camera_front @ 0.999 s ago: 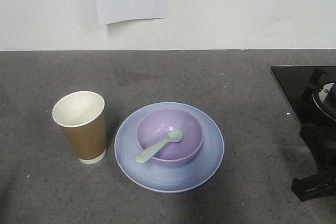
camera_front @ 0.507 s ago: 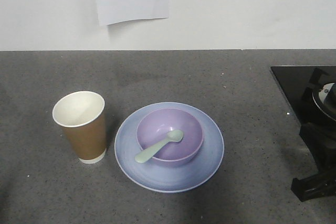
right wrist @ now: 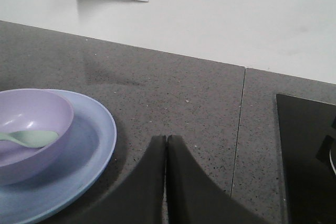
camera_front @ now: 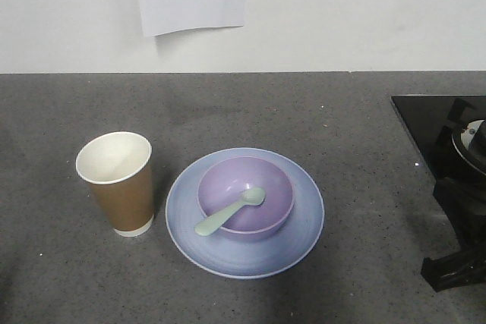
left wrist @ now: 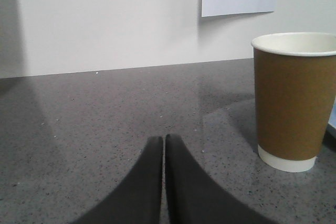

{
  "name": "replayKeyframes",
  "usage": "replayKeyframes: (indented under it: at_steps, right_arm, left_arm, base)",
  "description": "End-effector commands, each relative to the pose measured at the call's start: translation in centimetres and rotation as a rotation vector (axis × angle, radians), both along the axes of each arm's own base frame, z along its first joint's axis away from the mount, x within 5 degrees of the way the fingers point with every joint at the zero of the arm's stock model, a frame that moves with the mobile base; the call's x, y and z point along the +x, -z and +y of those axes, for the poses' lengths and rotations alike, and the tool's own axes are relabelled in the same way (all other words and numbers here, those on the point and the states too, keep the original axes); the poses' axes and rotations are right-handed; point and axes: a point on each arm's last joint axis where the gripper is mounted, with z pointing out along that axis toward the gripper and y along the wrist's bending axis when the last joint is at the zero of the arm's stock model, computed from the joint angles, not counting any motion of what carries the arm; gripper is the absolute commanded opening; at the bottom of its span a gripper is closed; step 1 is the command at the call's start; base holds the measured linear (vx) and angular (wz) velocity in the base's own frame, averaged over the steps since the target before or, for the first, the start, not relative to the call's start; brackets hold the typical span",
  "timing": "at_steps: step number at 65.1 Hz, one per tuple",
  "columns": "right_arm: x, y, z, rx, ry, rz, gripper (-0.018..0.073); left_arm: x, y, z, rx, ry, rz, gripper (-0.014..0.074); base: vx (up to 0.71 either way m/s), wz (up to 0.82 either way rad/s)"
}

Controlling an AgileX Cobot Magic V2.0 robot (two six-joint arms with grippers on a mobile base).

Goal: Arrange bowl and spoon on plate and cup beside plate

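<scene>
while one cup [camera_front: 116, 181] stands beside, one plate [camera_front: 300, 234] bears one bowl [camera_front: 269, 187], one spoon [camera_front: 228, 212].

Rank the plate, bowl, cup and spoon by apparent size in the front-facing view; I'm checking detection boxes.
Largest to smallest:
1. plate
2. bowl
3. cup, close to the bowl
4. spoon

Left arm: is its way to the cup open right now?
Probably yes. The left gripper, jaws shut and empty, sits low over the counter, with only bare surface between it and the cup. It would have to open first.
</scene>
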Motion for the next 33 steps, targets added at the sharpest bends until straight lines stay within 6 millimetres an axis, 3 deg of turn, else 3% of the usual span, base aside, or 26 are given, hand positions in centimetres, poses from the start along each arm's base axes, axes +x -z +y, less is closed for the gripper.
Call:
replayKeyframes:
  at_steps: [1, 33]
  right_arm:
    - [0.31, -1.57, 0.06, 0.022, 0.000, -0.099, -0.0002]
    - [0.21, -1.15, 0.03, 0.019, 0.000, -0.094, -0.0002]
  left_arm:
    - [0.00, 0.24, 0.02, -0.015, -0.003, -0.059, -0.0006]
    - [0.00, 0.24, 0.02, -0.015, -0.003, -0.059, -0.0006]
  base:
    - [0.00, 0.00]
    - [0.00, 0.00]
